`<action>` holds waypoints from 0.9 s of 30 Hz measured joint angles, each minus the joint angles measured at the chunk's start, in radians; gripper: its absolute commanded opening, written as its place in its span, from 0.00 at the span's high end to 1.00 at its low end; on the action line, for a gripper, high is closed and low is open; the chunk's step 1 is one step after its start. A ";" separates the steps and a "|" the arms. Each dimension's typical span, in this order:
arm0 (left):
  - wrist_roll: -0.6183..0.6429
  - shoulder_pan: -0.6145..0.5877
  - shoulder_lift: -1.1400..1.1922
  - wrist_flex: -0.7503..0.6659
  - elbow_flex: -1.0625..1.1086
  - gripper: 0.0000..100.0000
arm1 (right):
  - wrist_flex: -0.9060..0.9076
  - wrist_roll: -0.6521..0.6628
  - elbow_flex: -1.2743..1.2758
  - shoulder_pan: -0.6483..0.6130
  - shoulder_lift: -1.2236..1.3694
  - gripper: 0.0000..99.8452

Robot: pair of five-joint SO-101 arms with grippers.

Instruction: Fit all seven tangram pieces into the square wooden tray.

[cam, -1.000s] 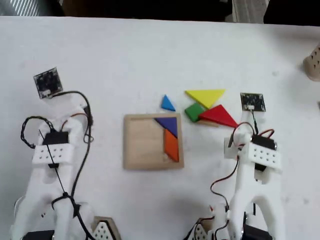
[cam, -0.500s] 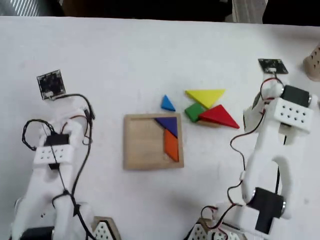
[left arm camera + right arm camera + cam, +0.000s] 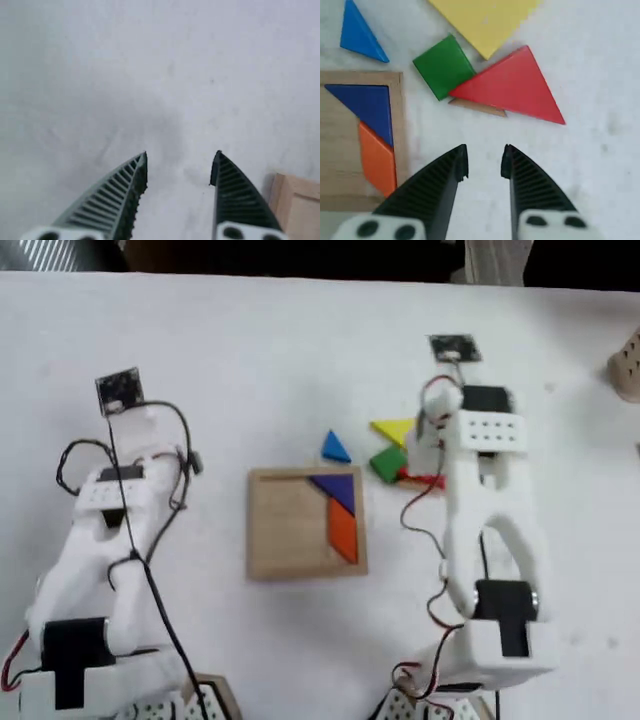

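The square wooden tray [image 3: 290,530] lies mid-table and holds a dark blue triangle [image 3: 335,486] and an orange piece [image 3: 343,530] along its right side. Beyond it lie a small blue triangle [image 3: 335,447], a green square [image 3: 385,464], a yellow triangle [image 3: 393,429] and a red triangle [image 3: 512,90] that overlaps a thin plain-wood piece [image 3: 477,107]. My right gripper [image 3: 483,162] hovers open and empty just short of the red triangle, beside the tray's wall [image 3: 400,120]. Over bare table, my left gripper [image 3: 179,170] is open, with the tray's corner [image 3: 295,207] at its side.
The right arm [image 3: 485,440] stands over the loose pieces and hides much of the red and yellow triangles from above. The left arm [image 3: 115,495] is left of the tray. A pale perforated object [image 3: 627,365] sits at the table's far right edge.
The right arm swung out to the right, then came in over the loose pieces by the tray. The left arm stretched a little farther away over the table. No piece has moved.
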 measured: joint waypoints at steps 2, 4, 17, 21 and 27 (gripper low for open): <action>-0.002 0.000 0.000 0.000 0.000 0.78 | -0.061 -0.040 0.017 -0.038 0.054 0.89; -0.037 0.000 0.000 0.000 0.000 0.78 | -0.144 -0.055 0.058 -0.064 0.120 0.89; -0.107 0.020 0.000 0.000 0.000 0.78 | -0.196 -0.031 0.081 -0.091 0.161 0.89; -0.107 0.020 0.000 0.000 0.000 0.78 | -0.215 -0.031 0.089 -0.083 0.161 0.90; -0.107 0.020 0.000 0.000 0.000 0.78 | -0.218 -0.031 0.091 -0.087 0.161 0.95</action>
